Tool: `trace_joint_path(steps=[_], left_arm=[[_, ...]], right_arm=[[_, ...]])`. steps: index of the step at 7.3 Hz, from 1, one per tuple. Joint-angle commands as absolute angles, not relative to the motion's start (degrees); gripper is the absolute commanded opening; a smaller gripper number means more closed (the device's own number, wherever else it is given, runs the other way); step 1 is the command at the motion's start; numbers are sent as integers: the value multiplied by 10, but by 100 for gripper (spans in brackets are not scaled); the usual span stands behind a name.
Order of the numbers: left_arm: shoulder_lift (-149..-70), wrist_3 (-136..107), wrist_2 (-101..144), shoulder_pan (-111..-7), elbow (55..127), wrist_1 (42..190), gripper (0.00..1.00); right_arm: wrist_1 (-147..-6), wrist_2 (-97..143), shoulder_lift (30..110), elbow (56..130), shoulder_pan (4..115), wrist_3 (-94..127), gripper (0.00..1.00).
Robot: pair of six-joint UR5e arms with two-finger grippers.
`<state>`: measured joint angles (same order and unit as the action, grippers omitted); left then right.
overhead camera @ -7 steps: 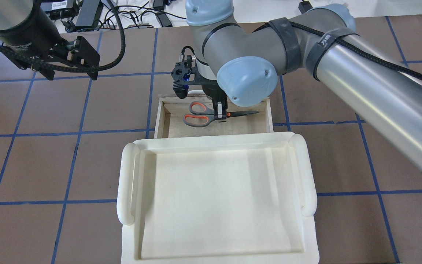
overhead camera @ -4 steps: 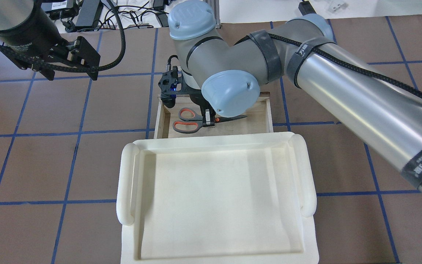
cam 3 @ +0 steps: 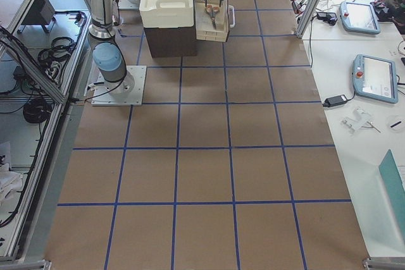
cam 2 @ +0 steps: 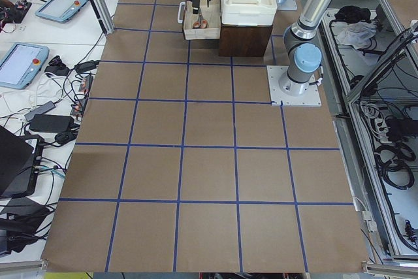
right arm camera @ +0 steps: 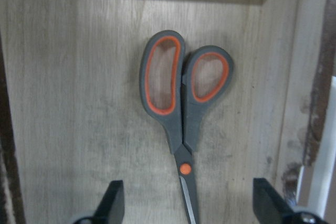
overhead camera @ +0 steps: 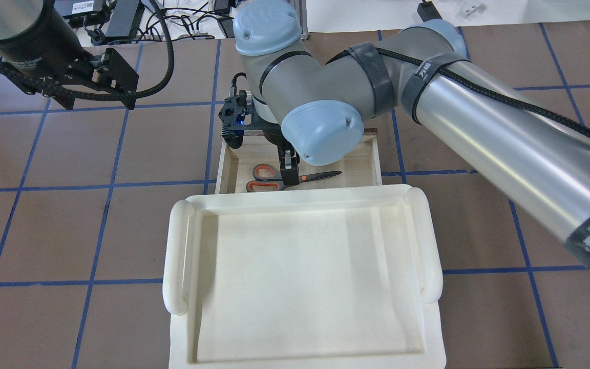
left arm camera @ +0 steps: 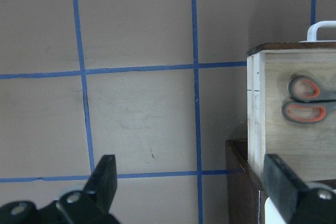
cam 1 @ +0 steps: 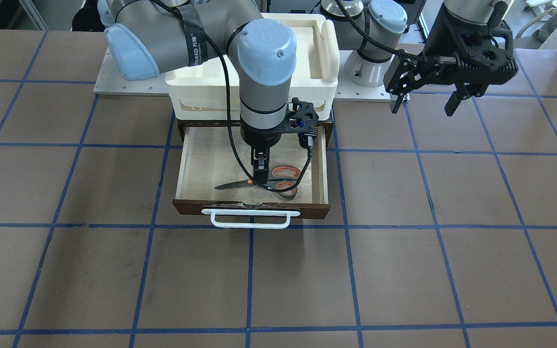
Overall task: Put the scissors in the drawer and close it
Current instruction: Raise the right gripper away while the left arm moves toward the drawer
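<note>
The dark brown drawer (cam 1: pixel 180 166) stands pulled out, white bar handle (cam 1: pixel 251 218) at its front; it also shows in the overhead view (overhead camera: pixel 222 164). The scissors (cam 1: pixel 234 184) (overhead camera: pixel 320 177) (right arm camera: pixel 184 129) lie flat on its pale plywood floor, grey handles lined orange-red, blades closed. My right gripper (cam 1: pixel 259 176) (overhead camera: pixel 289 177) (right arm camera: pixel 189 205) hangs inside the drawer over the scissors' pivot, fingers wide apart on either side of the blades and touching nothing. My left gripper (cam 1: pixel 423 108) (overhead camera: pixel 101 105) is open and empty, above the table to the drawer's side; its wrist view shows the scissors (left arm camera: pixel 310 100).
A white plastic tray (overhead camera: pixel 177 256) (cam 1: pixel 327 43) sits on top of the dark cabinet that holds the drawer, and hides the drawer's rear part from overhead. Brown table with blue grid lines surrounds it. Cables and power bricks (overhead camera: pixel 121 18) lie beyond the far edge.
The right gripper carried the scissors lower into the drawer and toward the tray edge, then opened; the scissors now lie on the drawer floor. The left arm has barely moved.
</note>
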<state>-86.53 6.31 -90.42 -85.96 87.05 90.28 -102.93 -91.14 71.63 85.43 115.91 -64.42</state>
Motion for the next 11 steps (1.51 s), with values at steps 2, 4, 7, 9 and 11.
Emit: trace_joint_path(steps=[2,4,7,9,11], left_arm=[[-878,37,-902,-867,866,870,100],[-903,1,-908,-923,857,832,100],[-996,-117,-936,-1011,846,720,100],[-1078,-136,-936,-1041,770,716,100],[-1158,-141,-936,-1059,715,712,100]], right_arm=[[-1032,-885,759,853,1069,-415,100],[-1031,-868,780,853,1001,-236,100],[-1027,-901,808,858,952,-110,100],[-1027,-903,816,859,922,-58,100],[-1020,-909,834,859,893,-57,100]])
